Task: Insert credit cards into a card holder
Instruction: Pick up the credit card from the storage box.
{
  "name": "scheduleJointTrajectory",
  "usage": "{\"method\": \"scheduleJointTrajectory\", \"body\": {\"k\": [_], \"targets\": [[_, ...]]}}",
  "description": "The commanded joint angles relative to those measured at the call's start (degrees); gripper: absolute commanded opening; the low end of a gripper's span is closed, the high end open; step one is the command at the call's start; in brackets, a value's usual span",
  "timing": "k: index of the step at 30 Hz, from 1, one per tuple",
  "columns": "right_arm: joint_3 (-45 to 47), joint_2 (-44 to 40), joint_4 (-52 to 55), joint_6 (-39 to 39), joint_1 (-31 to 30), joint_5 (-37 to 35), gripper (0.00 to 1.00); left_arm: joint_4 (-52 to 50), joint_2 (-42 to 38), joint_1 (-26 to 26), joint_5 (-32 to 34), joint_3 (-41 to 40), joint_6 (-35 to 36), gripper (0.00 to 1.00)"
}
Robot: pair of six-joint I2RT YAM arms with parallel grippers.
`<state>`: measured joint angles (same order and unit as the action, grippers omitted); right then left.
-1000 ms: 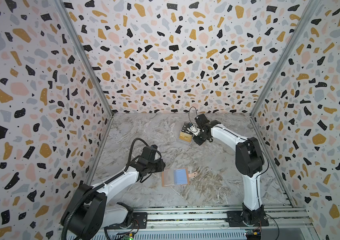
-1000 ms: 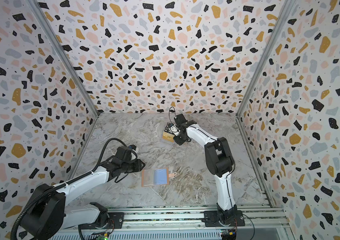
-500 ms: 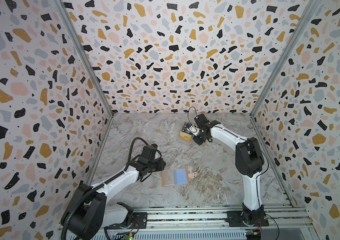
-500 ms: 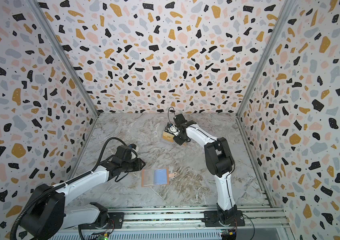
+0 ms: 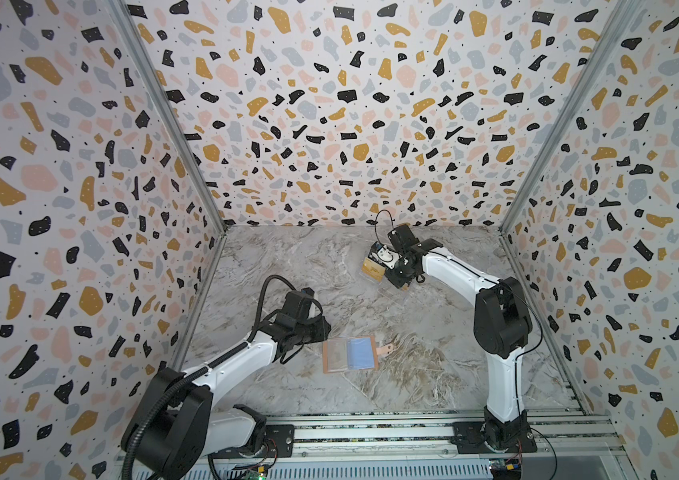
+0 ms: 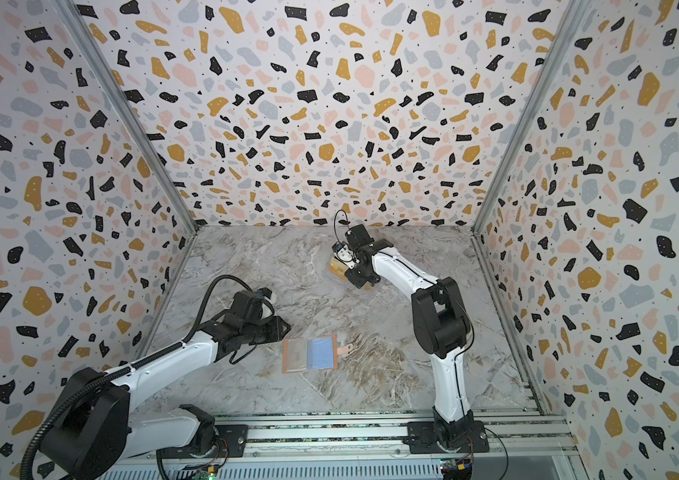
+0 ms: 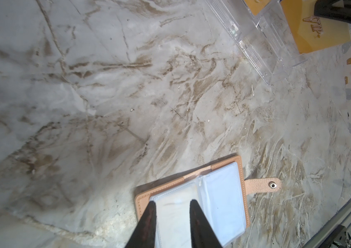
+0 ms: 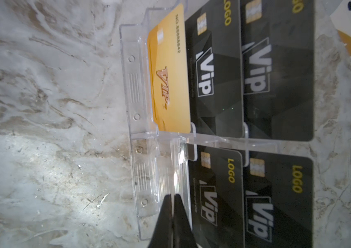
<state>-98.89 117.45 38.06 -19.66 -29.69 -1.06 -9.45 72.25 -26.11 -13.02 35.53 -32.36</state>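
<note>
The card holder [image 5: 350, 353] [image 6: 309, 354] [image 7: 219, 193] lies open and flat on the marble floor, clear-bluish sleeves up and snap tab to the right. My left gripper [image 7: 172, 201] [image 5: 327, 330] is open, its tips over the holder's left sleeve with nothing gripped. In the front slot of the clear stand [image 8: 131, 70] [image 7: 256, 38] stands one gold credit card [image 8: 168, 70] [image 5: 373, 269]. A second credit card [image 7: 312, 28] is lifted out of the neighbouring front slot. My right gripper [image 8: 173, 196] [image 5: 395, 279] is shut on its edge, which shows only as a thin pale line there.
Several black Vip cards [image 8: 215, 75] fill the stand's rear tiers. The stand sits at the back right of the floor, near the back wall. Terrazzo walls close in three sides. An aluminium rail [image 5: 371, 432] carrying both arm bases runs along the front.
My right gripper's jaws have come together at the stand's front slot. My left arm and the card holder stay where they were.
</note>
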Motion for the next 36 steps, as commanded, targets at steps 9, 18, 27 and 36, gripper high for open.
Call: {"method": "scheduleJointTrajectory", "body": {"k": [9,18,27,36], "targets": [[-0.7,-9.4,-0.8,10.2,-0.8,15.4,0.00,1.3,-2.7,-0.3,3.3,-2.5,-0.5,0.28],[22.1,-21.8,-23.6,33.4,-2.4,35.1,0.00,1.1,-3.7,-0.3,3.8,-3.9,-1.1,0.28],[41.9,-26.5,-47.5,55.4,-10.2,37.3,0.00,5.1,-6.8,-3.6,5.0,-9.4,-5.5,0.27],[55.7,-27.8,-67.3,70.3,-16.0,33.5,0.00,8.5,-8.1,-10.1,6.2,-11.9,-8.6,0.24]]}}
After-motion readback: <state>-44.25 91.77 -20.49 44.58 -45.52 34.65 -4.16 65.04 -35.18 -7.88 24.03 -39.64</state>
